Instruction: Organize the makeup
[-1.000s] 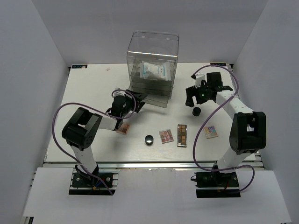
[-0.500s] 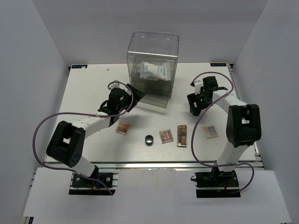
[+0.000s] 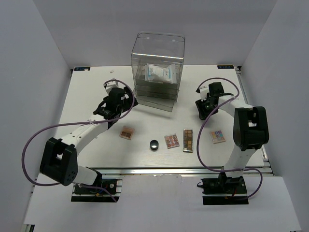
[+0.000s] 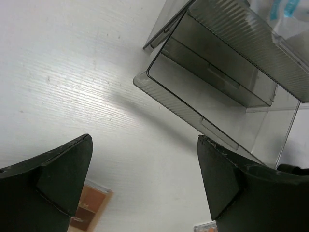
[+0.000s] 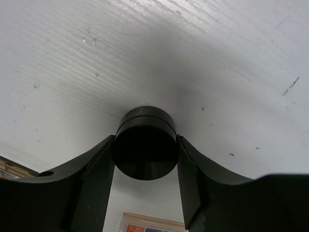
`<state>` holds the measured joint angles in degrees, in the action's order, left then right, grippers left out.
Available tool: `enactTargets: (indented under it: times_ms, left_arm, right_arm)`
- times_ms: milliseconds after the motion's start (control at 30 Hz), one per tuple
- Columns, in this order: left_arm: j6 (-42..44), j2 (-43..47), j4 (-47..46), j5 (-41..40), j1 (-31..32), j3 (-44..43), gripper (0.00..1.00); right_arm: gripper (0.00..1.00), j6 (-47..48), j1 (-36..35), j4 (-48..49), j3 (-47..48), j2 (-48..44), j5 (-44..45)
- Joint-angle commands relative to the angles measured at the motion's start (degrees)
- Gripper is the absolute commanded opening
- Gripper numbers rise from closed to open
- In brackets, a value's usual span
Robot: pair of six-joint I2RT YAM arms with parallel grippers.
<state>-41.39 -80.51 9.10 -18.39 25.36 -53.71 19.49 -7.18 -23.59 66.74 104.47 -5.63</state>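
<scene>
Not much done: only the packet (image 3: 159,73) is in the box (image 3: 158,46).
My right hand (image 5: 145,162) grips a black pot (image 5: 146,145); my left hand (image 4: 145,179) is wide open; flat cases (image 3: 171,140) wait.

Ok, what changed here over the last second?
The left gripper opened fully and drew back leftward from the clear drawer box. The right gripper came down over the round black pot and closed against its sides. The palettes and the other black pot stayed put.

High fixed view over whole table (image 3: 87,92), two close wrist views looking down onto it
</scene>
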Motion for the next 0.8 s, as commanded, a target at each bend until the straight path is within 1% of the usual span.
enactTargets:
  times_ms: [0,33,67,133,167,233,267,333,400,467,533,567,600,633,667,733,767]
  left_arm:
    - [8.8,4.4,0.7,-0.3,0.3,-1.4,0.98]
    - [9.6,5.4,0.6,2.1,0.2,-1.1,0.98]
    - [11.5,6.0,0.3,3.5,0.3,-0.3,0.98]
    - [12.9,8.0,0.0,7.2,0.2,1.0,0.95]
    - [13.6,9.0,-0.4,8.4,0.3,2.7,0.95]
    - [14.4,11.8,-1.3,10.6,0.3,5.1,0.91]
    - [14.3,12.9,-2.4,12.3,0.3,6.3,0.91]
    - [14.2,14.8,-3.4,13.6,0.3,9.8,0.90]
    - [14.0,16.9,-4.6,14.9,0.2,12.2,0.90]
    - [13.9,18.2,-5.1,15.4,0.2,13.2,0.90]
    - [14.0,18.5,-5.3,16.3,0.2,14.1,0.90]
    - [14.3,18.7,-5.6,16.7,0.3,14.2,0.90]
    - [14.3,18.7,-5.7,17.4,0.3,14.3,0.90]
    - [14.5,18.6,-5.8,17.8,0.3,14.6,0.90]
    - [14.8,18.5,-5.6,18.0,0.3,14.6,0.90]
    - [15.3,18.3,-5.3,18.3,0.3,14.7,0.91]
    - [15.5,18.4,-5.3,20.1,0.2,14.8,0.91]
  right_arm:
    - [0.30,3.3,-0.1,1.9,-2.5,-2.1,-0.9]
    - [0.25,5.2,-0.2,2.1,-3.0,-2.8,-1.5]
    - [0.16,6.2,-0.3,2.2,-4.1,-4.8,-3.7]
    - [0.10,8.7,-0.3,2.0,-5.2,-9.3,-7.2]
    - [0.07,11.8,-0.3,1.5,-5.7,-10.9,-12.2]
    - [0.05,15.4,-0.5,0.0,-6.0,-15.7,-18.2]
    - [0.00,17.9,-1.1,-0.9,-5.9,-17.1,-22.9]
    - [0.00,19.4,-2.1,-0.8,-5.7,-20.3,-26.1]
    - [0.00,19.5,-4.7,0.6,-5.0,-21.5,-28.4]
    - [0.00,18.7,-8.3,1.8,-3.4,-21.8,-28.2]
    - [0.00,16.0,-10.9,5.0,-2.3,-21.1,-27.1]
    - [0.00,14.8,-13.4,6.4,-0.9,-20.6,-25.2]
    - [0.00,11.7,-14.7,9.4,-0.1,-19.8,-23.5]
    - [0.00,9.5,-16.0,11.1,0.8,-17.9,-21.5]
    - [0.00,7.2,-18.2,12.5,1.9,-16.7,-16.3]
    - [0.00,1.0,-20.0,13.6,7.2,-12.3,-11.9]
    - [0.00,-0.7,-21.0,13.5,9.2,-11.0,-8.6]
